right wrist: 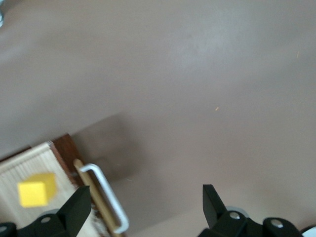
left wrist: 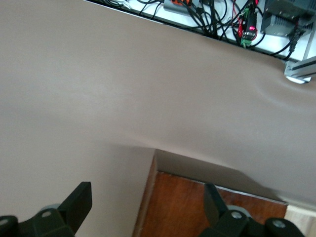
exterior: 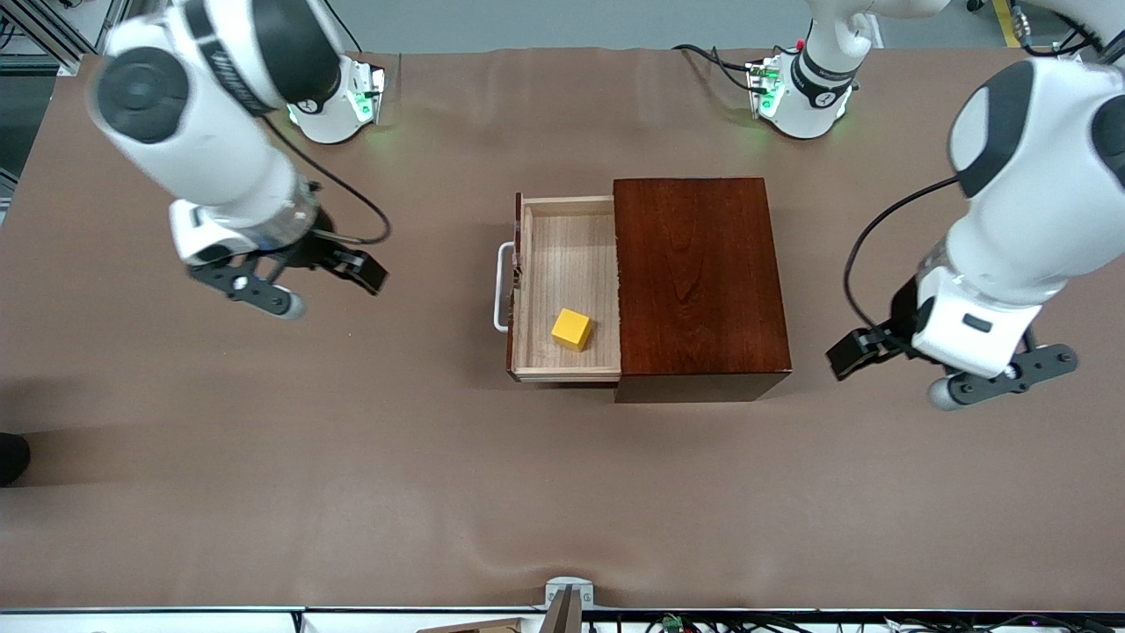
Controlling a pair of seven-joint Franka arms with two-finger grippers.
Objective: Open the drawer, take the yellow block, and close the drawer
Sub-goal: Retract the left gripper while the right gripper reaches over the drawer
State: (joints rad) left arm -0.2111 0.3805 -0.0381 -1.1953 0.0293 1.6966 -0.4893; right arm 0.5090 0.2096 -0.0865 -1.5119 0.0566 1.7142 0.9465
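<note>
A: drawer (exterior: 567, 290) is out, yellow block (exterior: 571, 330) sits in its nearer corner. If a claw drops in sloppy it'll clip the drawer wall.

B: yep. Right claw (exterior: 299, 286) is wide open, empty, hovering over bare tabletop (exterior: 264, 457) off the handle (exterior: 501, 299) end. Left claw (exterior: 896, 365) is open too, empty, waiting past the box (exterior: 699, 281).

Right gripper (exterior: 327, 283) raised, fingers spread, left gripper (exterior: 940, 374) raised, fingers spread, both arms bent downward

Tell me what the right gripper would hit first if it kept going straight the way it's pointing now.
Most likely bare table. The right gripper, fingers open, points down at the brown surface just beside the drawer and its white handle, though depth is unclear.
</note>
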